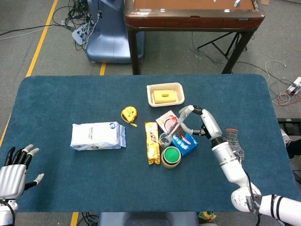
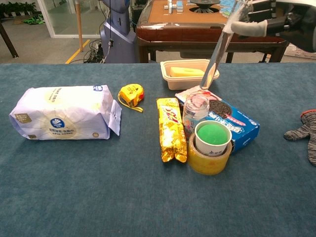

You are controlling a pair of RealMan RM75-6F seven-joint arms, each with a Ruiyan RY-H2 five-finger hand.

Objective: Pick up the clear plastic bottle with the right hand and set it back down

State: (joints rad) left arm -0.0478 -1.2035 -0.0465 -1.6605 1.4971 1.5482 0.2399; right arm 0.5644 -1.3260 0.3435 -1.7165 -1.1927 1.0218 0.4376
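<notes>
I can't read any text w/ confidence here. White pack (image 2: 64, 112) carries a round blue logo + small print, too blurry to make out. Blue cookie box (image 2: 232, 121) has white lettering on its side, illegible. Gold snack bar (image 2: 171, 128) shows red marks, unreadable. Yellow tape measure (image 2: 131, 94): label too small.

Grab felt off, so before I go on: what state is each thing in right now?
clear plastic bottle: upright on the table, not lifted.
clear tube: tilted, top pinched, lower end near the bottle's mouth.
right hand: raised, pinches the tube.
left hand: open, holds nothing.
green-topped cup: upright inside the tape roll.
glove: lying flat.
</notes>
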